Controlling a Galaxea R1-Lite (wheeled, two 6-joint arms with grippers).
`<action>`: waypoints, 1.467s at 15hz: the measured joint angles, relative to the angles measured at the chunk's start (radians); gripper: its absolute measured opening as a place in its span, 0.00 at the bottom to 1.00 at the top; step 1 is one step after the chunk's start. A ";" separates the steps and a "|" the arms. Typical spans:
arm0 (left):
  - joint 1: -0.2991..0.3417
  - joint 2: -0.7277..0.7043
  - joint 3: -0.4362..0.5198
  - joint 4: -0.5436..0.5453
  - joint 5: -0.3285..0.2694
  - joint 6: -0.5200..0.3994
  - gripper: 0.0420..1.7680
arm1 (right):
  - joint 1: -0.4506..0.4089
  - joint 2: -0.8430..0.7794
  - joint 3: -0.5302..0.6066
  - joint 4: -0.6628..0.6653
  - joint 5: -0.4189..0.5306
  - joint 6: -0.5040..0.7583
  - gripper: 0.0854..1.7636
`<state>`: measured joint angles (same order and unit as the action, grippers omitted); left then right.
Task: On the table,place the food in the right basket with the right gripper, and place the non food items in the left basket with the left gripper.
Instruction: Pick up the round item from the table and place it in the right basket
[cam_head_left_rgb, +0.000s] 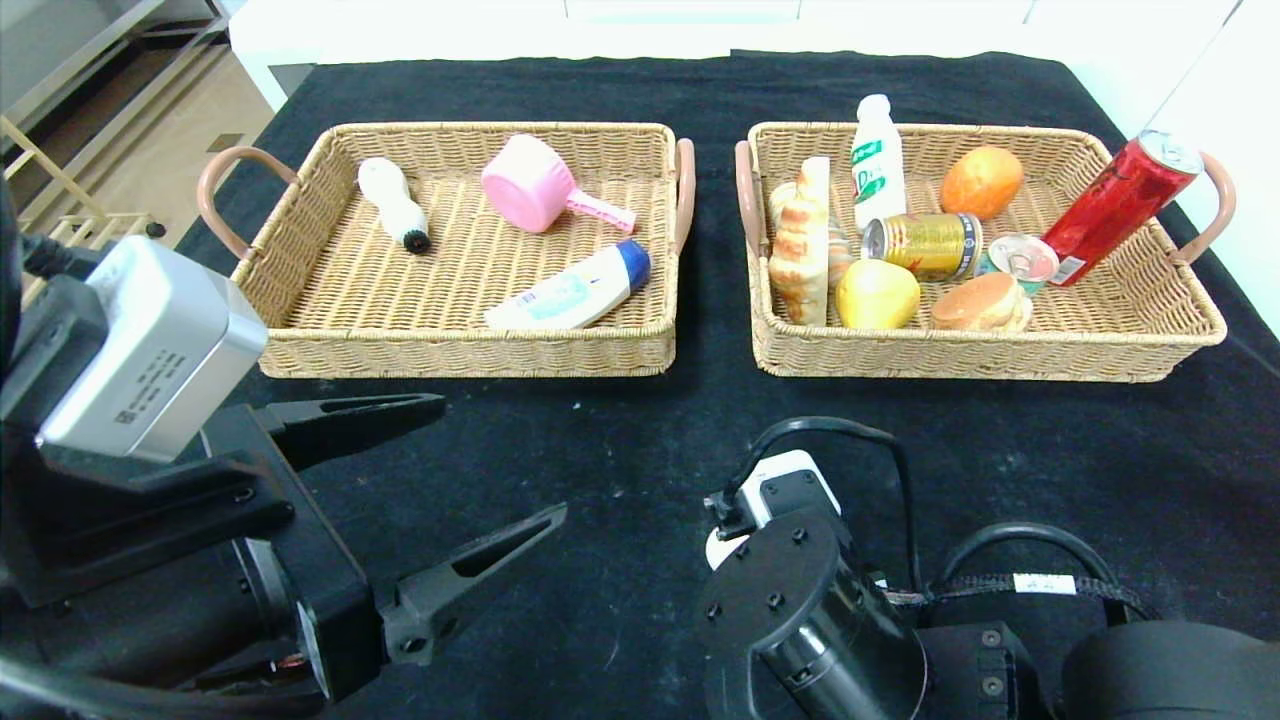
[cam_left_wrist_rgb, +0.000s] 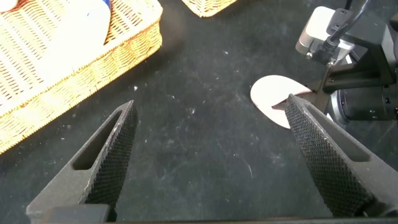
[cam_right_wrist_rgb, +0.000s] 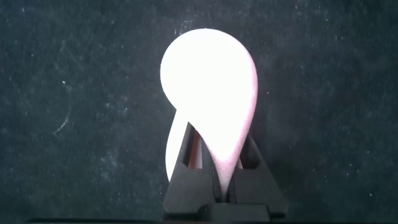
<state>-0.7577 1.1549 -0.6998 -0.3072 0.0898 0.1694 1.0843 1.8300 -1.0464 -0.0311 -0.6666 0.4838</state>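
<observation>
My right gripper (cam_right_wrist_rgb: 217, 171) is shut on the narrow end of a pale pink, teardrop-shaped object (cam_right_wrist_rgb: 208, 81), low over the black table near the front middle. In the head view my right wrist (cam_head_left_rgb: 800, 590) hides it, apart from a white sliver (cam_head_left_rgb: 714, 548). The object also shows in the left wrist view (cam_left_wrist_rgb: 277, 96). My left gripper (cam_head_left_rgb: 500, 455) is open and empty at the front left, and in its own view (cam_left_wrist_rgb: 210, 106) its jaws stand wide apart over bare cloth. The left basket (cam_head_left_rgb: 460, 355) and right basket (cam_head_left_rgb: 960, 362) stand behind.
The left basket holds a white bottle (cam_head_left_rgb: 395, 205), a pink scoop (cam_head_left_rgb: 535, 195) and a blue-capped tube (cam_head_left_rgb: 570, 290). The right basket holds bread (cam_head_left_rgb: 800, 245), a white bottle (cam_head_left_rgb: 877, 160), an orange (cam_head_left_rgb: 982, 180), cans (cam_head_left_rgb: 925, 245), a red can (cam_head_left_rgb: 1120, 205) and a yellow fruit (cam_head_left_rgb: 875, 295).
</observation>
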 joint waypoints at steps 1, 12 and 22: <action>0.000 0.000 0.000 0.000 0.000 0.000 0.97 | 0.000 0.002 0.000 0.000 0.000 0.014 0.05; 0.000 -0.001 0.002 -0.003 0.001 0.007 0.97 | 0.014 -0.045 -0.004 0.010 -0.041 -0.014 0.05; 0.001 -0.004 0.002 -0.002 0.001 0.006 0.97 | -0.189 -0.257 -0.051 0.003 -0.030 -0.233 0.05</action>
<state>-0.7566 1.1513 -0.6979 -0.3094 0.0913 0.1755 0.8953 1.5730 -1.0979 -0.0279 -0.6964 0.2511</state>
